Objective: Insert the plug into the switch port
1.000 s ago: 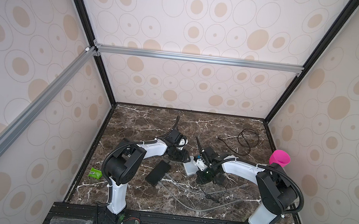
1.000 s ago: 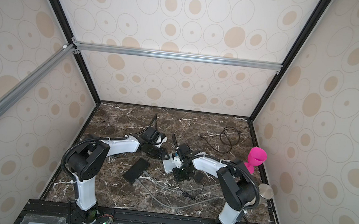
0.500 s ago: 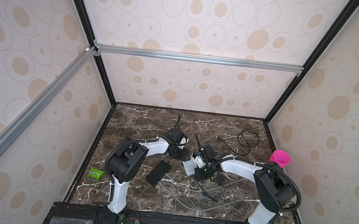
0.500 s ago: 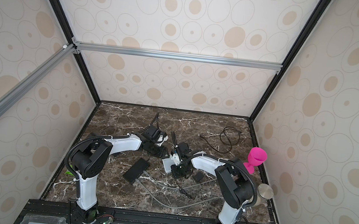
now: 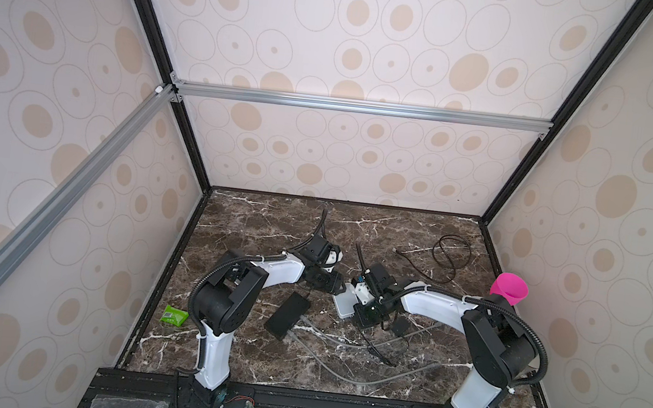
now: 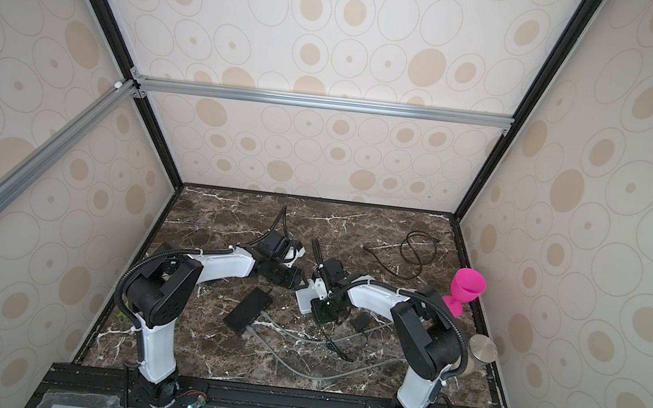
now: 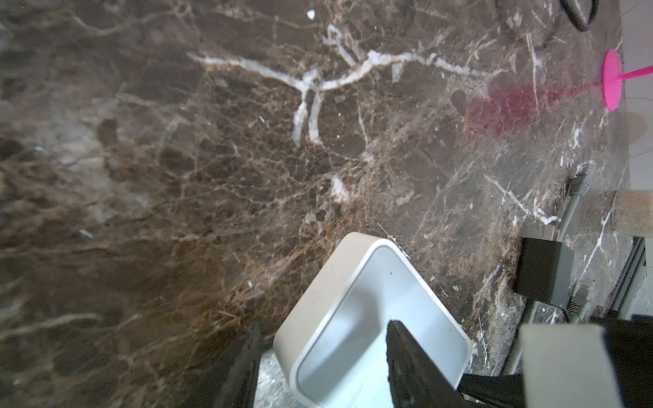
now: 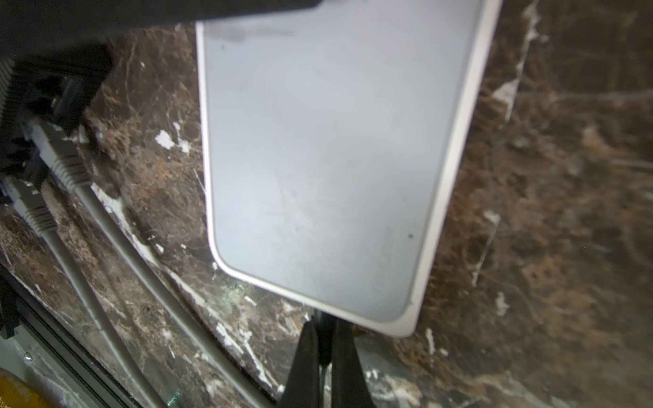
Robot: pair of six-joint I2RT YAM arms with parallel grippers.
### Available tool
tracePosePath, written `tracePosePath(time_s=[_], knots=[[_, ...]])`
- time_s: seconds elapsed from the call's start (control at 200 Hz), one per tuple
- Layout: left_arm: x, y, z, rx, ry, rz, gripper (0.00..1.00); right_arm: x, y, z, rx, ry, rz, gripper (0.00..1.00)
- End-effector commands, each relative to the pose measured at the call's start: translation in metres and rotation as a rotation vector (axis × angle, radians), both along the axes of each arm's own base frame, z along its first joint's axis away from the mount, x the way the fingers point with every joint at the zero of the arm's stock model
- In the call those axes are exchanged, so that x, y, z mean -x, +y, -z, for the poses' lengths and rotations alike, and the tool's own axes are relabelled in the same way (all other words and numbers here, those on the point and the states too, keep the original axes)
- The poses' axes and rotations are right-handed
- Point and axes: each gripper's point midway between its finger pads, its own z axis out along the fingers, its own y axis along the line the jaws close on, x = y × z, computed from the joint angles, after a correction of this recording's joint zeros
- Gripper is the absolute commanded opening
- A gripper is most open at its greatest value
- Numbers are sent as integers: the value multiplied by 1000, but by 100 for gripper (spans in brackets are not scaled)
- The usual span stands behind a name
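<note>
A white switch (image 5: 346,305) (image 6: 304,299) lies flat at the middle of the marble floor. My right gripper (image 5: 364,315) (image 8: 323,348) is shut on a thin black plug (image 8: 323,326), whose tip meets the switch's (image 8: 335,159) near edge; the port itself is hidden. My left gripper (image 5: 333,284) (image 7: 321,356) is open at the switch's (image 7: 374,311) opposite end. One of its fingers (image 7: 413,364) lies over the top face and the other finger (image 7: 243,367) stands beside the side wall.
A black box (image 5: 287,315) (image 8: 35,106) with two grey cables (image 5: 339,374) (image 8: 106,229) lies left of the switch. A small black adapter (image 5: 400,328) sits to the right. Also here are a coiled black cable (image 5: 451,252), pink goblet (image 5: 509,291), metal cup (image 6: 481,350) and green packet (image 5: 174,316).
Both arms have edged slightly toward the middle. The right gripper stays shut on the plug at the switch's edge, and the left jaws stay as wide.
</note>
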Motion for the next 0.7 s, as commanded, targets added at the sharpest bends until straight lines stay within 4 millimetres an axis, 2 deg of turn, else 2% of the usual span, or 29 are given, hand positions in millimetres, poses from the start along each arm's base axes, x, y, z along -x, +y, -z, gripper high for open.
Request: tracePosePath(time_s=[0.0,0.285,0.53,0.695], knots=[[26,16,27,-83,96,10,57,-7,1,-12,-21,-40,19,0],[29,18,30,-84,102,8,57,-8,-1,-18,-23,-56,29,0],[32,12,23,-63,101,6,57,-11,4,-8,-30,-28,50,0],[49,-2,22,-22,126,40,57,-17,9,-3,-32,-23,64,0]])
